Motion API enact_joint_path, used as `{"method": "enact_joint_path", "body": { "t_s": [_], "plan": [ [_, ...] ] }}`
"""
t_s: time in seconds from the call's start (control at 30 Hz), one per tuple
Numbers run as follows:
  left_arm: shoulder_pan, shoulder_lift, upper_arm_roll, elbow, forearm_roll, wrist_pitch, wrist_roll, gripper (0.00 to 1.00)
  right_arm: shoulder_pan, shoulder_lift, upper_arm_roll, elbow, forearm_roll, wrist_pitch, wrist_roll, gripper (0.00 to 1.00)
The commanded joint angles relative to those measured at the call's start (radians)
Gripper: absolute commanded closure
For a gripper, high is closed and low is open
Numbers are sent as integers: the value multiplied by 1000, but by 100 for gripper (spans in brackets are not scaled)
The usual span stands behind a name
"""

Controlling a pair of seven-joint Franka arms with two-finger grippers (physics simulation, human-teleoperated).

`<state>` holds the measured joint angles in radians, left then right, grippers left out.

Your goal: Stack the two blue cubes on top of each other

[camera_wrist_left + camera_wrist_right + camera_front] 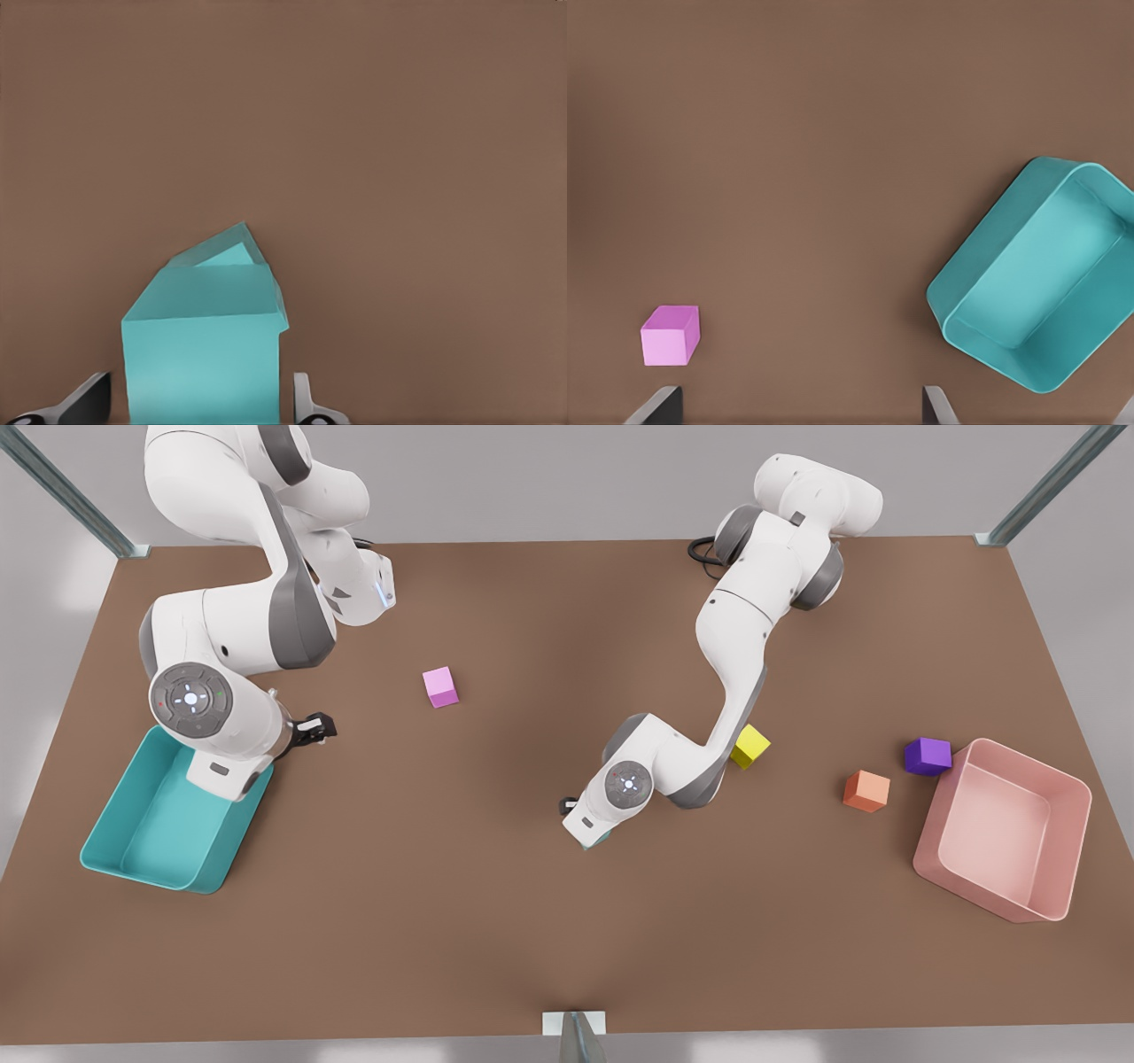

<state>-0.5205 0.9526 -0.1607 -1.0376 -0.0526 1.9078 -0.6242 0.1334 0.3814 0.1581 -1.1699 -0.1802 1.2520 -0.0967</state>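
At the front view's left, a large teal rectangular plastic bin [133, 841] sits on the brown desk [496, 921], with a white arm's wrist above its far corner. That arm carries the right hand [317, 728], which hangs over bare desk just beside the bin, its dark fingers [656, 409] spread wide apart with nothing between them. From its wrist camera the bin [1036, 283] lies to one side and a small pink plain cube [671, 336] to the other. The pink cube [440, 687] stands alone on the desk, well apart from both arms. Near the middle, the second arm bends low over the desk and carries the left hand [199, 403]. Its fingers [306, 405] stand apart on either side of a small teal plain cube [199, 354], with a thin gap showing at each side, so they are not pressing on it. The second small teal cube [226, 252] touches the first just behind it, turned at an angle to it; whether one rests on the other I cannot tell. Further right lie a yellow cube [750, 746] partly behind that arm, an orange cube [866, 791], and a purple cube [928, 755] just beside a pink rectangular bin [1054, 779].
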Motion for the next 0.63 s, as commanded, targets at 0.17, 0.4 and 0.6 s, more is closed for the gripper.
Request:
{"method": "enact_joint_path", "body": {
  "t_s": [0.17, 0.4, 0.6],
  "plan": [
    [4, -110, 1, 8, 7, -223, -19, 0, 0, -3, 1, 4, 1, -2, -3, 0],
    [459, -437, 1, -86, 149, -549, 570, 0, -1, 5, 0, 1, -1, 1, -3, 0],
    [453, -669, 6, -249, 148, -676, 747, 0, 0, 4, 1, 1, 7, -2, 0, 0]
  ]
}}
